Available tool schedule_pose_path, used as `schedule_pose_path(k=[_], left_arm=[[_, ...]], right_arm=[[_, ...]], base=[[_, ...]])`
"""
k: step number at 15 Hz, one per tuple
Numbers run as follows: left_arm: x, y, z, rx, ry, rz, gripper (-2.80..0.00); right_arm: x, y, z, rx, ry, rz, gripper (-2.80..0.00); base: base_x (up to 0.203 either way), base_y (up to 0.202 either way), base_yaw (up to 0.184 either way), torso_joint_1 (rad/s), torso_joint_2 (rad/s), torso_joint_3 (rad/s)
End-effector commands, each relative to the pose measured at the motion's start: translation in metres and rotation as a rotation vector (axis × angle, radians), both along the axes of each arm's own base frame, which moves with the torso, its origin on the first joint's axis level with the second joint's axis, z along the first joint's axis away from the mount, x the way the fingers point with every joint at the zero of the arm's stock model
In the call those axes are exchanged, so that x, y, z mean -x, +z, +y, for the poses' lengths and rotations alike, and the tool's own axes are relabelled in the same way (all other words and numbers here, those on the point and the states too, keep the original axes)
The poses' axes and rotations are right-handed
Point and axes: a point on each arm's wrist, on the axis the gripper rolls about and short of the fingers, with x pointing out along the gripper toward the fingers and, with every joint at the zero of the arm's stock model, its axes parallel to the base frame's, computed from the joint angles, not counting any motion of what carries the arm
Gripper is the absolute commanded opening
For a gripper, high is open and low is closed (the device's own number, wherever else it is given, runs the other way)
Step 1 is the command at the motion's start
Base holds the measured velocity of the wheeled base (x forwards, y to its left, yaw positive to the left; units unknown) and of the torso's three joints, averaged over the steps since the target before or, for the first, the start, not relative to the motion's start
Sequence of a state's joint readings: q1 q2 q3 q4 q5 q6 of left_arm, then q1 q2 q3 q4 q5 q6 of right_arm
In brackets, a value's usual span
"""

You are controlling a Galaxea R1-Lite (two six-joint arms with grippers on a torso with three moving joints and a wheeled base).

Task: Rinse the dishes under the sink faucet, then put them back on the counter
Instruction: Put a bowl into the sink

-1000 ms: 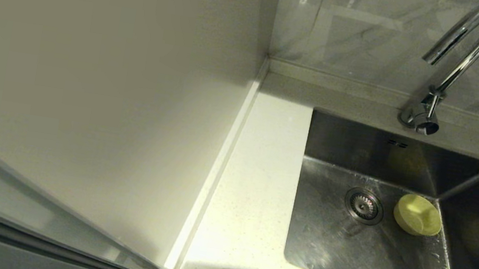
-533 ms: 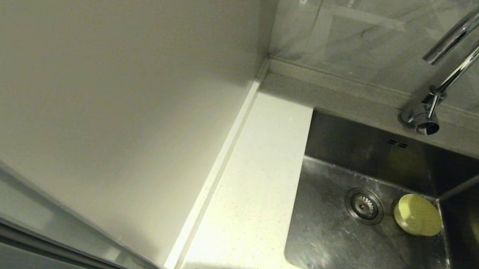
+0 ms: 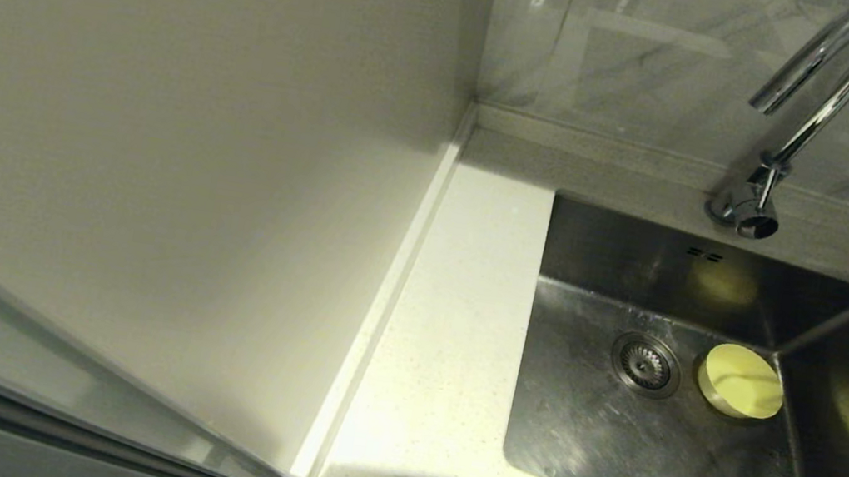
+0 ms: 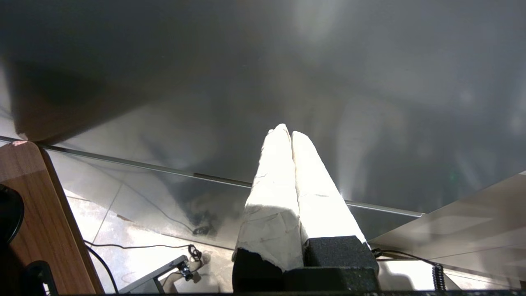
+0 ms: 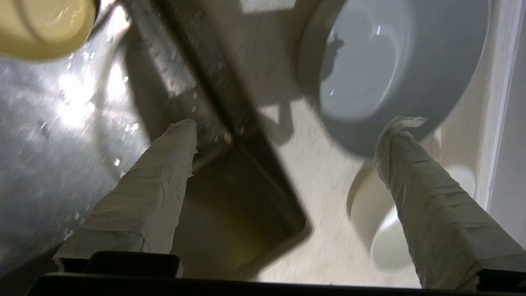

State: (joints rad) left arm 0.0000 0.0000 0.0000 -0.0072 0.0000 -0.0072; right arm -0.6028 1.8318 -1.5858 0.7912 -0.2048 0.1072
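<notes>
A yellow bowl (image 3: 741, 381) lies on the floor of the steel sink (image 3: 610, 460), just right of the drain strainer (image 3: 645, 364). The chrome faucet (image 3: 821, 87) arches over the back rim. In the right wrist view my right gripper (image 5: 287, 131) hangs open above the sink's corner and the speckled counter (image 5: 324, 172), holding nothing. One of its fingertips (image 5: 396, 133) is close to a pale grey bowl (image 5: 390, 61) on the counter. A white bowl (image 5: 382, 222) sits partly behind that finger. The yellow bowl (image 5: 41, 24) shows at that view's edge. My left gripper (image 4: 286, 130) is shut and empty, away from the sink.
A plain off-white panel (image 3: 177, 151) stands left of the counter strip (image 3: 443, 342). A marbled wall (image 3: 655, 46) rises behind the raised back edge. The left wrist view shows a grey panel (image 4: 287, 61), a wooden board (image 4: 37, 213) and cables on the floor.
My right gripper, seen at the right edge of the head view a second ago, has moved out of that view. The yellow bowl has not moved in the sink.
</notes>
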Motion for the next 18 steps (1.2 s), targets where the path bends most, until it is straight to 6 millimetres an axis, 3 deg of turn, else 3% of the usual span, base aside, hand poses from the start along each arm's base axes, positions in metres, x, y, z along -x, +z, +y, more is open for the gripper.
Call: schedule_pose_path(k=[1, 6, 10, 11, 18], left_arm=[[0.000, -0.001, 0.000, 0.000, -0.002, 0.003, -2.80], [0.000, -0.001, 0.000, 0.000, 0.000, 0.003, -2.80], [0.000, -0.001, 0.000, 0.000, 0.000, 0.003, -2.80], [0.000, -0.001, 0.000, 0.000, 0.000, 0.003, -2.80], [0.000, -0.001, 0.000, 0.000, 0.000, 0.003, -2.80]], right_arm=[[-0.012, -0.019, -0.022, 0.005, -0.017, 0.009, 0.00], [-0.020, -0.030, -0.059, 0.026, -0.056, 0.006, 0.00], [-0.016, -0.035, -0.068, -0.013, -0.057, 0.002, 0.00], [-0.015, -0.035, -0.067, -0.023, -0.053, -0.002, -2.80], [-0.010, -0.032, -0.063, -0.034, -0.039, -0.007, -2.80]], base=[[0.000, 0.000, 0.000, 0.000, 0.00, 0.000], [0.000, 0.000, 0.000, 0.000, 0.00, 0.000], [0.000, 0.000, 0.000, 0.000, 0.00, 0.000], [0.000, 0.000, 0.000, 0.000, 0.00, 0.000], [0.000, 0.000, 0.000, 0.000, 0.00, 0.000]])
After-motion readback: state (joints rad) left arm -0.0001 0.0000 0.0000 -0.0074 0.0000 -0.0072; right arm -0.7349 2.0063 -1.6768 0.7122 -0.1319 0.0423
